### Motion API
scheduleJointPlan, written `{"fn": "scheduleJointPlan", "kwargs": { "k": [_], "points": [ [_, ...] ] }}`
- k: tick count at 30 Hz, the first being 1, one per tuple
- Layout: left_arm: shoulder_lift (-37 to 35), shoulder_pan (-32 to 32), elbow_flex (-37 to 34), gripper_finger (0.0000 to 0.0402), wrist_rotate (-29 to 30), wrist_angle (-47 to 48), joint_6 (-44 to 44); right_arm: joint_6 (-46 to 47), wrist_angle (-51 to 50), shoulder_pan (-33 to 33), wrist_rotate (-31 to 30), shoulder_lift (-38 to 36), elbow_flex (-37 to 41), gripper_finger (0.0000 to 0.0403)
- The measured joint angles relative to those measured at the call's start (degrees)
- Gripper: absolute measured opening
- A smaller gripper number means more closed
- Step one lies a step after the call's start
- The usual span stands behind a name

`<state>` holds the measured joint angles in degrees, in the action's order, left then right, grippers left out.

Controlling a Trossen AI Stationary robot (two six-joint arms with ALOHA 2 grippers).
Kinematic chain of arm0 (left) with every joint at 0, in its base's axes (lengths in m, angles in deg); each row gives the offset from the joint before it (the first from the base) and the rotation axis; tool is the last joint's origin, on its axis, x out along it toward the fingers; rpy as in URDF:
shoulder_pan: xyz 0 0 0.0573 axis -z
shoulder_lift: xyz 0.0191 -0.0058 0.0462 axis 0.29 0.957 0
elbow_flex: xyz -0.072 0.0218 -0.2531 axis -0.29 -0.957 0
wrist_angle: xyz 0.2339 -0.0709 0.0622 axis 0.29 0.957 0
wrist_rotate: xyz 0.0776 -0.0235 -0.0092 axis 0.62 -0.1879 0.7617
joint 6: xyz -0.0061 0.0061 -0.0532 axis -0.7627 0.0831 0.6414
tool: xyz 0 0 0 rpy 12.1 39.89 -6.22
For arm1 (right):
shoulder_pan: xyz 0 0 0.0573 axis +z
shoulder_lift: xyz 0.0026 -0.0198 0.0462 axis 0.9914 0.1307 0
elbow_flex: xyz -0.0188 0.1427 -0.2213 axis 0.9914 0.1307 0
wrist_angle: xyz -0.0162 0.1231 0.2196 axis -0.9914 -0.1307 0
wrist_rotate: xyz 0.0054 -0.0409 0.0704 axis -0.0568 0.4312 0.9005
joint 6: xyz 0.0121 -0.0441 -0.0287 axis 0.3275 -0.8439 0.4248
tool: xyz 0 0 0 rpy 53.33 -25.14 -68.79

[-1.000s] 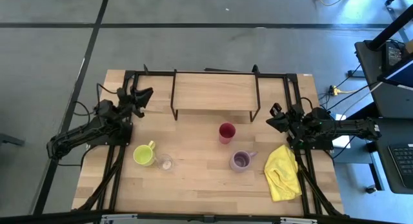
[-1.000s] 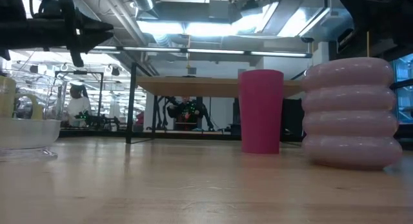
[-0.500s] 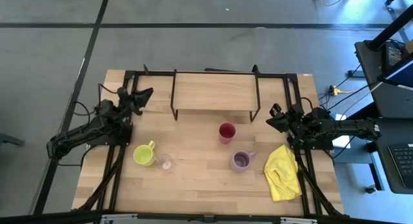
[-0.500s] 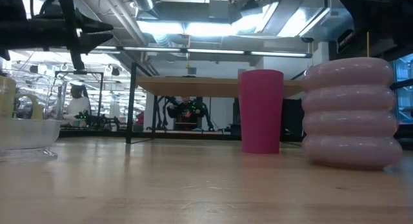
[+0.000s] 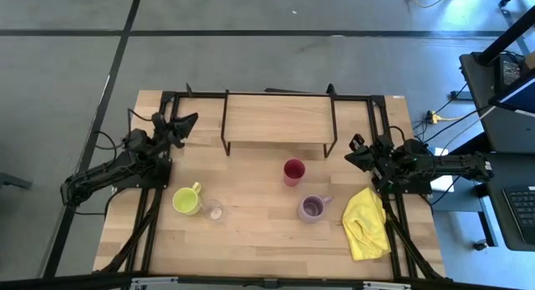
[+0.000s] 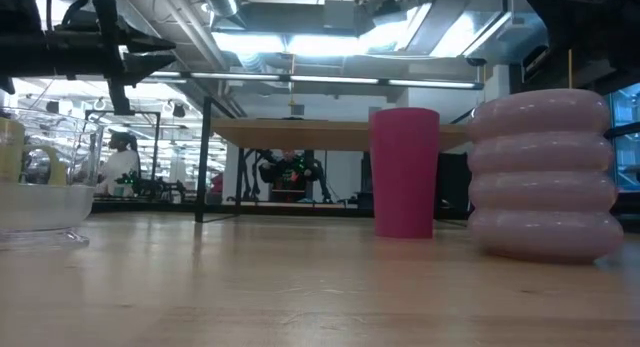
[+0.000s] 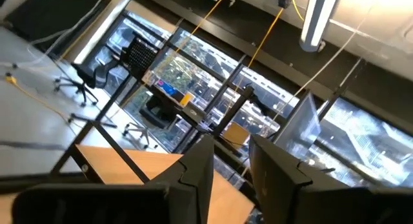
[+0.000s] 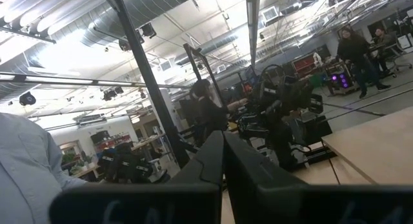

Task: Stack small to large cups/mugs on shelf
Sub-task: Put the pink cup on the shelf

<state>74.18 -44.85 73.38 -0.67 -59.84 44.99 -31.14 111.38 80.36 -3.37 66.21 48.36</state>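
Note:
The red cup stands on the table in front of the shelf. The lilac mug stands nearer, handle toward the right. The yellow-green mug and the tiny clear glass stand side by side on the left half. My left gripper is open and hovers left of the shelf. My right gripper is shut, right of the shelf, and holds nothing.
A crumpled yellow cloth lies near the table's right edge, beside the lilac mug. The shelf's black wire legs stand at its corners. Bare tabletop stretches along the near edge. People show in the room beyond the table.

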Motion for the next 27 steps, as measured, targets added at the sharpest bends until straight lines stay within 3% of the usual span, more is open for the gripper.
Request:
{"fn": "scheduleJointPlan", "kwargs": {
  "k": [9, 27],
  "points": [
    [0.0, 0.0, 0.0, 0.0094, -0.61, -0.84, 6.36, -0.07, 0.0, 0.0, 0.0, 0.0, 0.0, 0.0014],
    [0.0, 0.0, 0.01, 0.0094, -0.7, -2.58, 6.62, -3.18, 0.0, 0.0, -0.01, 0.0, 0.0, 0.0014]
  ]
}}
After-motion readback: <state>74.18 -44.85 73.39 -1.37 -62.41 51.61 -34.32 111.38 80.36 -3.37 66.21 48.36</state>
